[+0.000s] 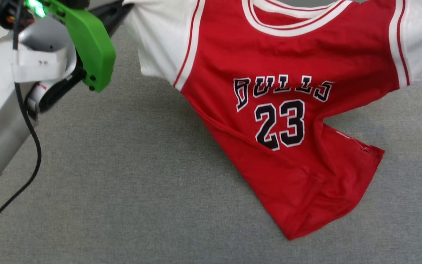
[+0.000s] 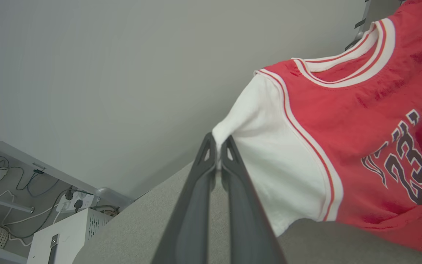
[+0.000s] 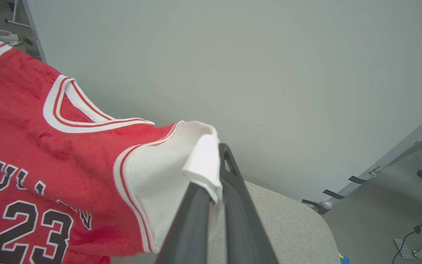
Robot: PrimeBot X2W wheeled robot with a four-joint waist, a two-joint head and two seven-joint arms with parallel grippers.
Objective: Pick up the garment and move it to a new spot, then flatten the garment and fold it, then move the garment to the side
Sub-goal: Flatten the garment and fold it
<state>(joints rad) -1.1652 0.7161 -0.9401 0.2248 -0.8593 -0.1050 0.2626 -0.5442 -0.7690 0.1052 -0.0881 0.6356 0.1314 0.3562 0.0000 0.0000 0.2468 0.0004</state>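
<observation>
because both white sleeves are pinched, the garment [image 1: 288, 121] hangs spread by its shoulders with the lettering facing out. i judge this hold is meant for carrying it to a new spot and laying it down flat. the left gripper [image 2: 218, 148] is pressed together on the sleeve edge at the robot's left of the collar [image 1: 291, 32]. the right gripper [image 3: 214, 165] pinches the sleeve on the other side of the collar. below the collar the red body slopes down, and its crumpled hem seems to rest on the grey worktop [image 1: 123, 190], so the cloth is only partly lifted. in the head view both sleeve ends, far from the collar, are cut off at the picture's edges. a sleeve fold covers one finger of the right gripper. the back of the garment is hidden, and i cannot tell how many layers each gripper holds.
</observation>
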